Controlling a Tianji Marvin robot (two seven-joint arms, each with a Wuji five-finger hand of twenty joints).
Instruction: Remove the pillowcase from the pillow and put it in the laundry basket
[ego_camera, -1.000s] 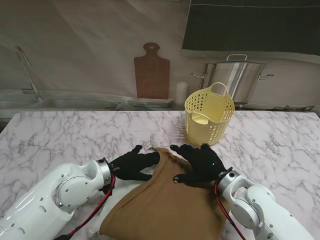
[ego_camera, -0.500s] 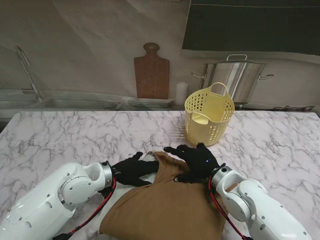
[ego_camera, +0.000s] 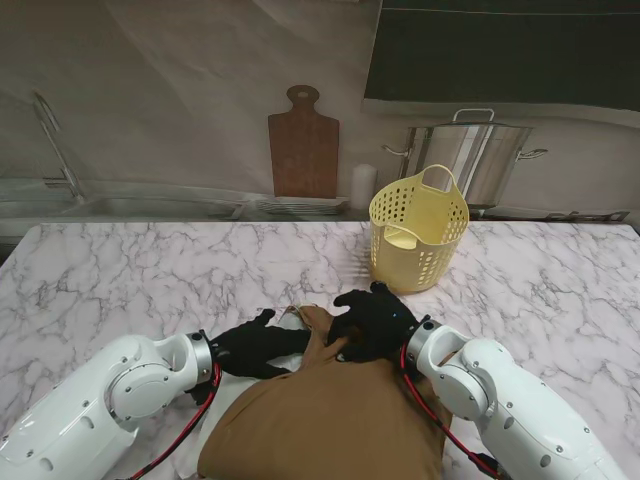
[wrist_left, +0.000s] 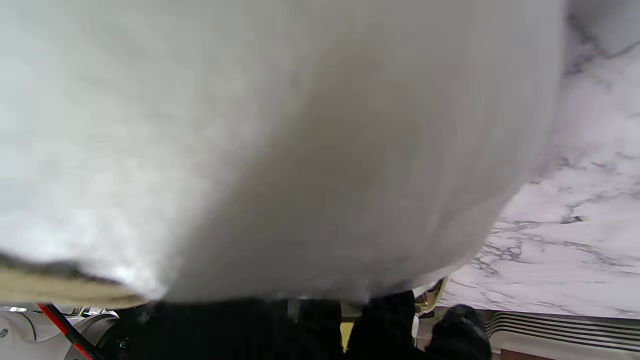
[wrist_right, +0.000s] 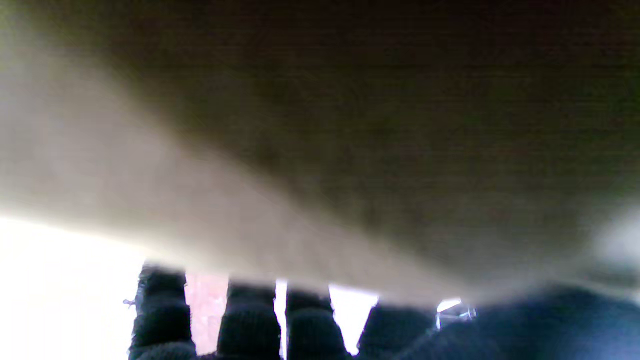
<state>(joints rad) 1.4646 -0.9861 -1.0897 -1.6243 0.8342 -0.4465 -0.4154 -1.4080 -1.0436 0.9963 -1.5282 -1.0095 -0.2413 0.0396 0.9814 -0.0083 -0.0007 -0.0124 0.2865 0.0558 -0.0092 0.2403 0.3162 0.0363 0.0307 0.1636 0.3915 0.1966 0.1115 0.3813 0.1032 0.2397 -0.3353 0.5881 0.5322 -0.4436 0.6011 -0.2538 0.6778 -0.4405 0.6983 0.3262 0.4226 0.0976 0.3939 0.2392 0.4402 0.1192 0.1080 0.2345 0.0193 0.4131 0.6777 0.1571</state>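
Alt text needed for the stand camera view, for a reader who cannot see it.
Two black-gloved robot hands, left hand and right hand, rest on the far end of a brown pillowcase on a marble table. A yellow laundry basket stands upright farther from me.

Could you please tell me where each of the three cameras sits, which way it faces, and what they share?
Stand view: above the shoulders, looking down at the marble table; shows both arms, left robot hand, right robot hand, brown pillowcase, yellow laundry basket.
Left wrist view: along the fingers, filled by white pillow.
Right wrist view: along the fingers, against the pillowcase.
Shared: the pillowcase appears in the stand and right wrist views.
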